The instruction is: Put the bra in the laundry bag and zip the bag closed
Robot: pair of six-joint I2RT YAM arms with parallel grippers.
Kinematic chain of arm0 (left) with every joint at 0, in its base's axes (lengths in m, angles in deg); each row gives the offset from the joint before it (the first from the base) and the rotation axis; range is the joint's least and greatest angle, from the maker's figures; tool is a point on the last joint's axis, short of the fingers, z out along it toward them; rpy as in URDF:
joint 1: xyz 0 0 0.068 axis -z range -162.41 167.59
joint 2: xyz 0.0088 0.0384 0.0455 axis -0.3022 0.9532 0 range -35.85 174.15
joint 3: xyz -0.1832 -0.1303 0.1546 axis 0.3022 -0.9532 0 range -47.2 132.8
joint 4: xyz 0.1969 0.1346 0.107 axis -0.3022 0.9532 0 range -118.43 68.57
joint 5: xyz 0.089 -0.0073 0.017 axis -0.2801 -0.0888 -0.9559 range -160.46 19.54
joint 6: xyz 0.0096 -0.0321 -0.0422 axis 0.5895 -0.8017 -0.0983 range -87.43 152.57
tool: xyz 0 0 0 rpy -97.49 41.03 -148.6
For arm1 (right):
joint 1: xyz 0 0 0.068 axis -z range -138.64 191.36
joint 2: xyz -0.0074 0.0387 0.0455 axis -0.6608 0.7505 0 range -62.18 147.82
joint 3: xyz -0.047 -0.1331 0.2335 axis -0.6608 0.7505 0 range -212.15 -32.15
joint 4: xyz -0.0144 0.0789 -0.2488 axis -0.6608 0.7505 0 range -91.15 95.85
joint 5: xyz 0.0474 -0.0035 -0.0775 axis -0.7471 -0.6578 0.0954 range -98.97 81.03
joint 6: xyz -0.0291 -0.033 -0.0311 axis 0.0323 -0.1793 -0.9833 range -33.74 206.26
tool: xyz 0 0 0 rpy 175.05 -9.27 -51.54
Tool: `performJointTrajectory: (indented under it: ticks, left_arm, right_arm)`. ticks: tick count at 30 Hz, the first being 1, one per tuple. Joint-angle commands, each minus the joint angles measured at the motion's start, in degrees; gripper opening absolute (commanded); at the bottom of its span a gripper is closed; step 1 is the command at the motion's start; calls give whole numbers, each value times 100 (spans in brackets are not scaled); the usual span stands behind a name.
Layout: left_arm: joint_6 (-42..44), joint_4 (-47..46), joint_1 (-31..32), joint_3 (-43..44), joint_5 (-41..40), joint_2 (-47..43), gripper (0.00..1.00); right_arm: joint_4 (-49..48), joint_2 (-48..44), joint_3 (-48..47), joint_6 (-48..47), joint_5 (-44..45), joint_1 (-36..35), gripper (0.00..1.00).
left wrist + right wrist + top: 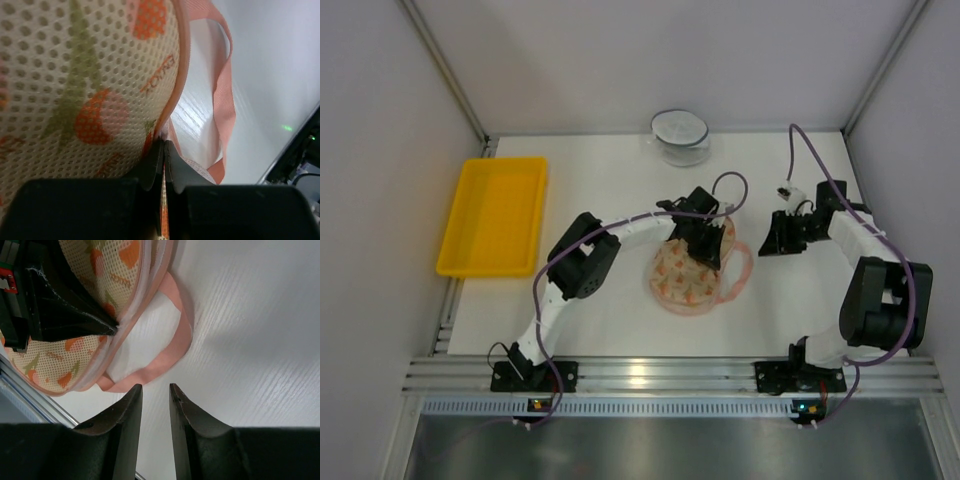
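The laundry bag [682,282], a cream mesh pouch with orange print and pink edging, lies at the middle of the table. My left gripper [712,245] sits over its far right edge. In the left wrist view that gripper [164,142] is shut on the bag's [75,90] rim, with a thin strip of patterned fabric pinched between the jaws. A pink strap [226,100] loops out to the bag's right. My right gripper [767,240] hovers to the right of the bag. Its jaws [155,386] stand a little open with nothing between them, just short of the strap [160,365]. The bra is hidden.
A yellow plastic tray [495,215] sits at the table's left edge. A clear round bowl [680,135] stands at the back centre. A metal rail [650,375] runs along the near edge, and walls close in both sides.
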Motion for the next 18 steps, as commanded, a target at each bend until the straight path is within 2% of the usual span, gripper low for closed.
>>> performJointTrajectory:
  ticks: [1,4,8,11,13,18]
  left_arm:
    - [514,351,41,217,-1130,164,4]
    - [1243,843,51,200,-1403,209,3]
    - [2647,1265,50,-422,-1150,-229,5]
    - [4139,1748,59,-748,-939,-441,5]
    - [4819,2274,50,-915,-798,-486,5]
    - [7656,3199,50,-1337,-937,-766,5]
  right_arm:
    - [115,-167,-96,-151,-157,94,29]
    - [142,-140,-201,-168,-149,128,29]
    - [168,-70,-464,-204,-140,234,29]
    - [230,61,-684,-292,-131,348,29]
    - [300,167,-799,-396,-122,444,29]
    - [458,439,-1238,-643,-166,594,31]
